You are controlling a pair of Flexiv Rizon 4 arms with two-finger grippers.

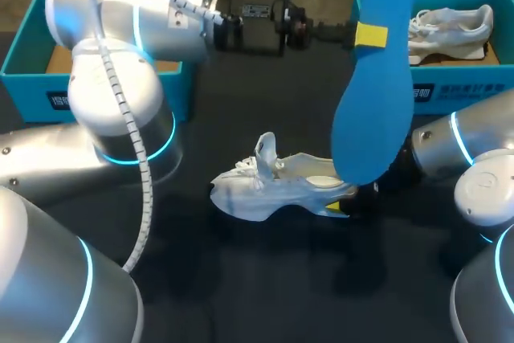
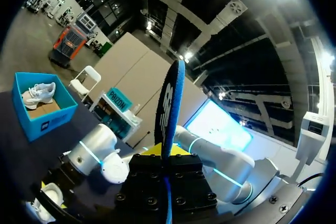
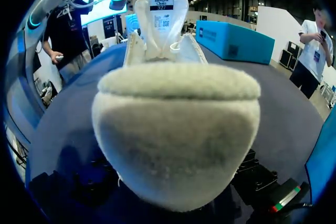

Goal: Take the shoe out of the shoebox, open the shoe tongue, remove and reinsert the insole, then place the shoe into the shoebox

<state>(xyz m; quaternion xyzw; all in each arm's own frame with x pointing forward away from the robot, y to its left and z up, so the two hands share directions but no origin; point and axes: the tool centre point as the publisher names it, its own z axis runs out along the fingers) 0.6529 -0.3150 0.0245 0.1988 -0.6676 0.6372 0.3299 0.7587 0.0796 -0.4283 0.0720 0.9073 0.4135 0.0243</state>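
Observation:
A white shoe (image 1: 277,186) lies on its sole on the dark table, its tongue (image 1: 265,150) standing up. My right gripper (image 1: 341,208) comes in from the right at the heel, one yellow tip against the heel's near side. In the right wrist view the heel (image 3: 176,135) fills the space between the fingers and hides them, with the tongue (image 3: 161,11) beyond it. High above the shoe, my left gripper (image 1: 371,35) is shut on a blue insole (image 1: 369,110) that hangs toe down. In the left wrist view the insole (image 2: 170,108) rises edge-on from the gripper (image 2: 167,156).
A blue shoebox (image 1: 450,90) at the back right holds a second white shoe (image 1: 450,26); the left wrist view shows this box (image 2: 47,121) too. Another blue box (image 1: 24,62) with a brown cardboard floor stands at the back left, behind my left arm.

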